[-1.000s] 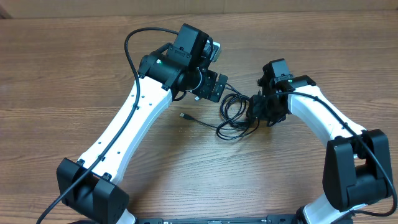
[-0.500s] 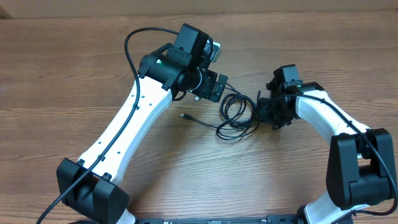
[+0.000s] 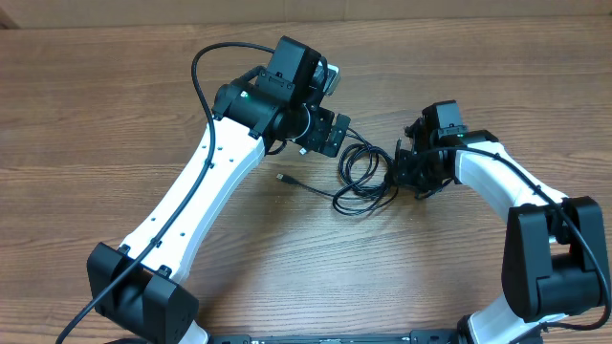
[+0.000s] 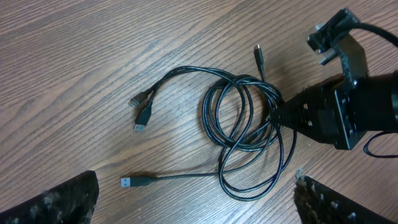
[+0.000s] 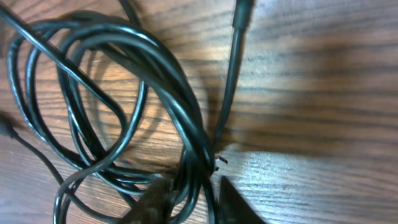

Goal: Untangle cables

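Cables [image 5: 185,121] — tangled coil on wooden table [image 3: 115,115]

tbl [image 3: 96,105]: brown wood grain | tan strip [image 3: 430,8] past far edge

Nothing could be read: no text, label, brand or number showed on the cables [image 5: 180,106] or the wooden table [image 3: 96,115].
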Robot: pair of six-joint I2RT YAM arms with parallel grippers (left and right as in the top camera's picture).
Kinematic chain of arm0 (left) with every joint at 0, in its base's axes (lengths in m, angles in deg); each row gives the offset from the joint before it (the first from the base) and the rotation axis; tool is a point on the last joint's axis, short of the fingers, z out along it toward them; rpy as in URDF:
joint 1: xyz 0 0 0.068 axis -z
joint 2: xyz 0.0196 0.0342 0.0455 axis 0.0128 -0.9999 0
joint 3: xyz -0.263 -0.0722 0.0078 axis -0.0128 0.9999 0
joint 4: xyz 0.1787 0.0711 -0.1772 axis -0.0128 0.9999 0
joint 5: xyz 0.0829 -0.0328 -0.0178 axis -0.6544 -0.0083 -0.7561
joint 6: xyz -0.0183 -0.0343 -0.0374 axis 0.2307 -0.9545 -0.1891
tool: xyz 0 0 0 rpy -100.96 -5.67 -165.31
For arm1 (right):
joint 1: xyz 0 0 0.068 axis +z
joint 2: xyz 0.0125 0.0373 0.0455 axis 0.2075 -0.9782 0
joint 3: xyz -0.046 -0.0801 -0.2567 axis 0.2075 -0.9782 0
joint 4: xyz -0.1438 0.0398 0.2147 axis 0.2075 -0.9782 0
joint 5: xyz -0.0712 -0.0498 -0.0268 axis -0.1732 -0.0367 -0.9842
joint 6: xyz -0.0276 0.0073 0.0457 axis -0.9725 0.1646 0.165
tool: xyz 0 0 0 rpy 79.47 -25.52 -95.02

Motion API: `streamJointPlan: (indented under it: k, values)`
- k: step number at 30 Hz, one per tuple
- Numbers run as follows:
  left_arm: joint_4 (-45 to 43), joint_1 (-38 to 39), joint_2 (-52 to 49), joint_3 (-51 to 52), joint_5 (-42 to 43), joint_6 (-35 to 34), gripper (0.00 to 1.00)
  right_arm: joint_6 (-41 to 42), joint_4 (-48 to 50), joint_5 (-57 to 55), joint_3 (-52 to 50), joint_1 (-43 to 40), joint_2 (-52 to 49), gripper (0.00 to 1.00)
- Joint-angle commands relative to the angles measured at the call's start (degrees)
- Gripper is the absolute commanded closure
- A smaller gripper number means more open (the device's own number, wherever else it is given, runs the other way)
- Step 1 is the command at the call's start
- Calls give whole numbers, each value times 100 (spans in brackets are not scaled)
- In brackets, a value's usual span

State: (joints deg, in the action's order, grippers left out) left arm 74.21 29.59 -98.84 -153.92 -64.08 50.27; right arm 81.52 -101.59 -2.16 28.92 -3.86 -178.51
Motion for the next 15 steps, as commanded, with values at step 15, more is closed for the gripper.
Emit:
streamJointPlan:
  k: [15]
  values:
    - [4,2,149,-52,-59,-57,0,-22,-197,48,-24,-17,0,96]
